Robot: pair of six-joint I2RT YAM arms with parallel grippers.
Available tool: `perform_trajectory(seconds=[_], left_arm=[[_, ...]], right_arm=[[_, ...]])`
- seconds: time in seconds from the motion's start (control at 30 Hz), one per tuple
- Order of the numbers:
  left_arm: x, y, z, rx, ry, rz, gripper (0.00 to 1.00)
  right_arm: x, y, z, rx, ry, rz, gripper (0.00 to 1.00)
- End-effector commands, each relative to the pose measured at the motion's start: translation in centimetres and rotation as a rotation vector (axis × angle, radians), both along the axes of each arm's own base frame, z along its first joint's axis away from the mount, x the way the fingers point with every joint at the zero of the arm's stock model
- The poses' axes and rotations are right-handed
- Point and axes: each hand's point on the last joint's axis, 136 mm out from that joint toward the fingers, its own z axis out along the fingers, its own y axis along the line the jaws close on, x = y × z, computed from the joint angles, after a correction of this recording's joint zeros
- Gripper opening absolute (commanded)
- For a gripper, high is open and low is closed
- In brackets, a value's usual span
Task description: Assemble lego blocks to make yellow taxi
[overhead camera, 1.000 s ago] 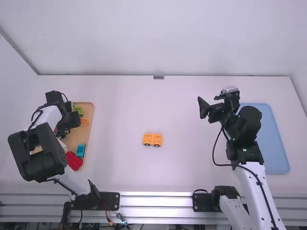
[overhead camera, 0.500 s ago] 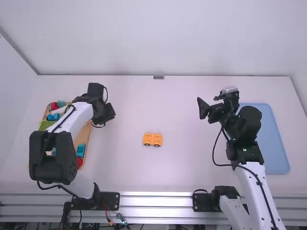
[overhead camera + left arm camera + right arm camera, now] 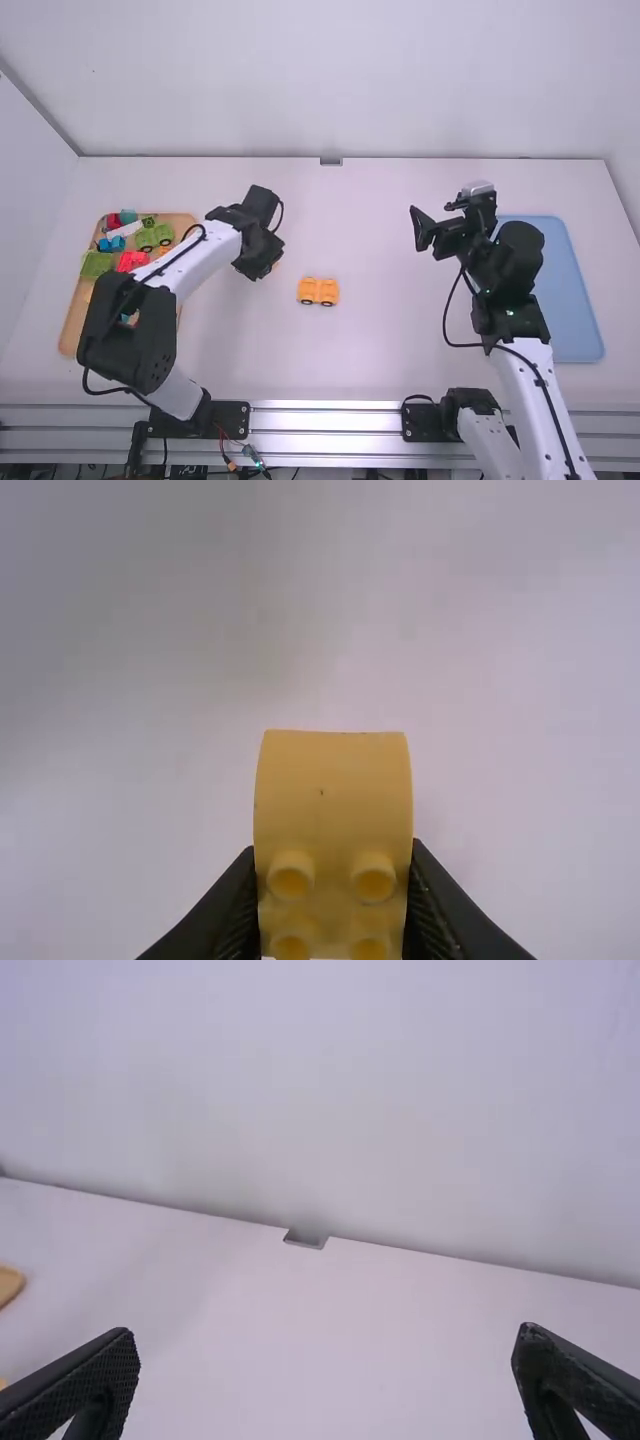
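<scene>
Two yellow things matter here. High view: orange-yellow wheeled piece (image 3: pixel 318 291) sits on the white table (image 3: pixel 370 350) around the middle, two matching boxy halves side by side, dark wheels along the near side. Left gripper (image 3: pixel 262 262) is over the table between that piece and the tan tray (image 3: pixel 72 330). Tray holds mixed parts, incl. green block (image 3: pixel 97 264), red block (image 3: pixel 131 261), white block (image 3: pixel 124 229). Right gripper (image 3: pixel 426 230) is well apart from the wheeled piece, beside the blue tray (image 3: pixel 572 300).

Left wrist view: jaws clenched on a yellow block (image 3: pixel 333 790), one finger against each side. Smooth, rounded body, tiny dark speck on it; round hollow-topped studs in pairs toward the fingers, last pair cut by the frame. Table behind is blurry, probably bare white surface.

Right wrist view: jaws released, spread wide, nothing between them. Small grey fitting (image 3: pixel 306 1238) at the table's far edge.
</scene>
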Motion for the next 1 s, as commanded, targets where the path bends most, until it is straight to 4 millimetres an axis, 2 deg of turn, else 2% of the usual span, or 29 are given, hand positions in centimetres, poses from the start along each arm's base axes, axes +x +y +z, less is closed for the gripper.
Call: perform_trajectory(seconds=[0.0, 0.13, 0.23, 0.47, 0.63, 0.97], left_arm=[[0.0, 0.6, -0.1, 0.028, -0.009, 0.174, 0.02], [-0.2, 0.2, -1.8, 0.057, 0.019, 0.238, 0.02], [-1.0, 0.0, -3.7, 0.044, 0.099, 0.313, 0.02], [-1.6, -0.2, -4.9, 0.025, 0.149, 0.427, 0.02], [-2.3, -0.7, -6.0, 0.011, 0.205, 0.447, 0.02], [-2.4, -0.9, -6.5, -0.009, 0.213, 0.489, 0.02]], right_arm=[[0.1, 0.1, 1.8, 0.005, -0.036, 0.006, 0.99], [0.1, 0.2, 1.8, 0.005, -0.036, 0.008, 0.99], [0.0, 0.5, 1.7, 0.005, -0.032, 0.017, 0.99], [0.0, 0.5, 1.6, 0.005, -0.027, 0.019, 0.99], [-0.1, 0.5, 1.4, 0.005, -0.022, 0.019, 0.99], [-0.1, 0.5, 1.2, 0.005, -0.011, 0.019, 0.98]])
